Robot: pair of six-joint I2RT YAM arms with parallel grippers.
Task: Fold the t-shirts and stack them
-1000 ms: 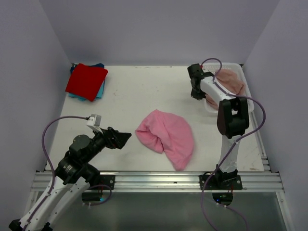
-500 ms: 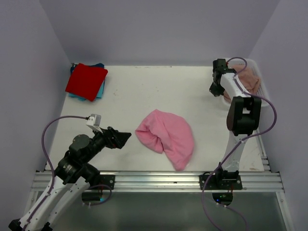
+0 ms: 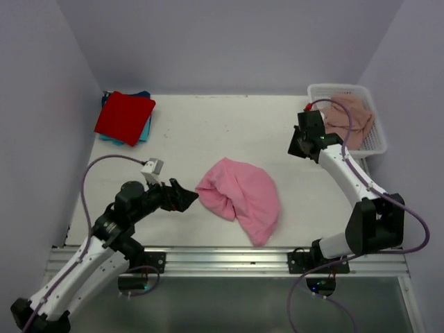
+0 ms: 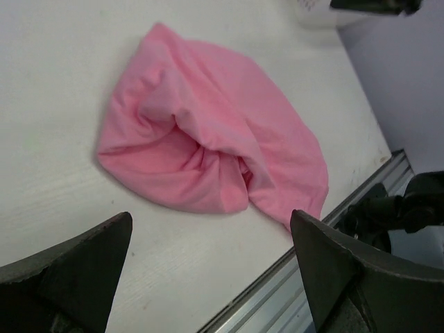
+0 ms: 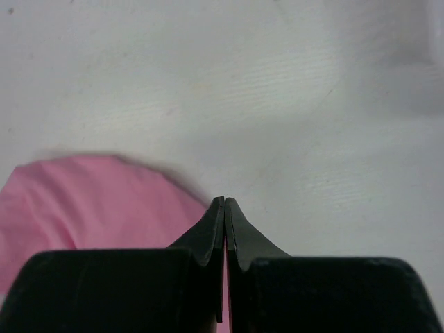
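A white mesh basket (image 3: 326,87) sits at the worktop's (image 3: 208,132) far right corner with a dusty-pink t-shirt (image 3: 350,114) bunched inside. At the far left corner a folded red t-shirt (image 3: 125,116) lies on a teal-blue one (image 3: 109,139). Nothing stands between either tool and the bright pink t-shirt (image 3: 239,194), which lies crumpled and unfolded near the middle of the near edge. The left tool (image 3: 186,195), spread wide, hovers just beside its left end. The right tool (image 5: 224,201), pinched shut on nothing, hangs beyond the shirt, near the basket.
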